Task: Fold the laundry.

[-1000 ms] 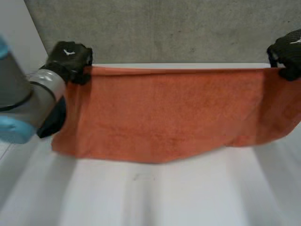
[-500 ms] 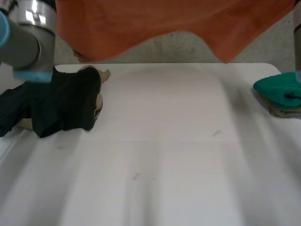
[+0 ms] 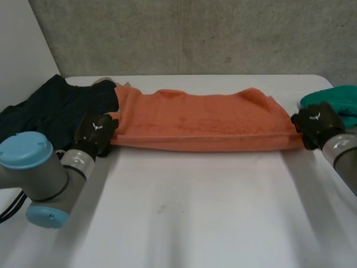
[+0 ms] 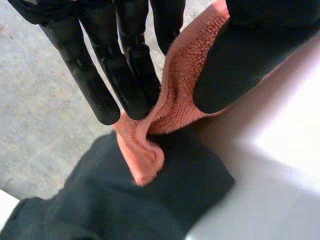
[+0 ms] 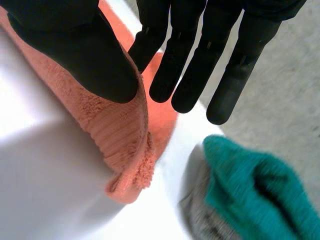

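1. Left hand (image 3: 96, 131): thumb and fingers pinched on one end of orange towel (image 3: 201, 120); dark garment (image 3: 50, 109) just past fingertips, touching towel corner.
2. Towel being lowered and spread onto worktop (image 3: 195, 212), spanning hand to hand. Judged soft, light, limp, non-slip pile; best taken at end corners.
3. Right hand (image 3: 315, 125): clamped on opposite end; green cloth (image 3: 334, 100) just beside.

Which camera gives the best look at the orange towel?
The head view: the whole orange towel is being lowered onto the table, left hand and right hand at its ends. Each wrist view shows one pinched end.
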`<state>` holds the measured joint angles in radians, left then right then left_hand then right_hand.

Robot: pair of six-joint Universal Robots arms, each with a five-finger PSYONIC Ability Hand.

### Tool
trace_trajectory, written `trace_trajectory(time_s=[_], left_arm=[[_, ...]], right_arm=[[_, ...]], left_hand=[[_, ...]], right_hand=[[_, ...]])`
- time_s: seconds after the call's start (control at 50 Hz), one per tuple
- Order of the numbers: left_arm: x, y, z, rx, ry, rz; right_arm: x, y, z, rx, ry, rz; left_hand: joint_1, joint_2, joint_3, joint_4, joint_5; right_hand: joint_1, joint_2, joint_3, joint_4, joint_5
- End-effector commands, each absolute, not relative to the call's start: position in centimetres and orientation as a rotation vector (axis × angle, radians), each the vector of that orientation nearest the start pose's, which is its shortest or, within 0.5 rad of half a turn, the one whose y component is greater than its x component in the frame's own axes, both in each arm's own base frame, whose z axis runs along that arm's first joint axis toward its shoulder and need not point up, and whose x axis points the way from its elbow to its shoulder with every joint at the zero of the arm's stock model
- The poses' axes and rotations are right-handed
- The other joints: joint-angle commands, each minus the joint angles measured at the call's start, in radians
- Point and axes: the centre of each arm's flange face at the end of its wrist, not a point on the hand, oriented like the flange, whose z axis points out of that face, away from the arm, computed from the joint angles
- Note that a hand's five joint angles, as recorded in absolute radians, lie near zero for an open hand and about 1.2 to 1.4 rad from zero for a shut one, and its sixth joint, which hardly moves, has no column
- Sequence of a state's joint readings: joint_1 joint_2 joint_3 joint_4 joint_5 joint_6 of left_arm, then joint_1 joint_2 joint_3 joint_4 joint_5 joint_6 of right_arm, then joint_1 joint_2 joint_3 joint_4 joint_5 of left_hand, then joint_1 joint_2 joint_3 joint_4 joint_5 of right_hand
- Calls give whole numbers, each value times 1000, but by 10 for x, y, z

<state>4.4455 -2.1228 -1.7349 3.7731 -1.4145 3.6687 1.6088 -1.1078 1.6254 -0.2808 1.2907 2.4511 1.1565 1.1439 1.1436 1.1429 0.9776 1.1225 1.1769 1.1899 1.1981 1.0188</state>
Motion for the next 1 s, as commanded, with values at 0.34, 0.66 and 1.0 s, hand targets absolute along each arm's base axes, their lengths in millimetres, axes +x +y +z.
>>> trace_trajectory(time_s=[0.34,0.66,1.0], left_arm=[[-219,-343,111,991,2044,-2050],[-207,-262,193,1003,2044,-2045],[-183,-170,184,1327,2301,-1457]], right_arm=[[163,-353,156,-1201,2334,-2036],[147,-316,201,-1285,2468,-1848],[86,-256,204,-1670,2742,-1243]], left_hand=[[205,218,218,219,210],[240,252,253,253,244],[240,252,253,253,244]], right_hand=[[274,219,206,198,203],[274,219,206,198,203],[274,219,206,198,203]])
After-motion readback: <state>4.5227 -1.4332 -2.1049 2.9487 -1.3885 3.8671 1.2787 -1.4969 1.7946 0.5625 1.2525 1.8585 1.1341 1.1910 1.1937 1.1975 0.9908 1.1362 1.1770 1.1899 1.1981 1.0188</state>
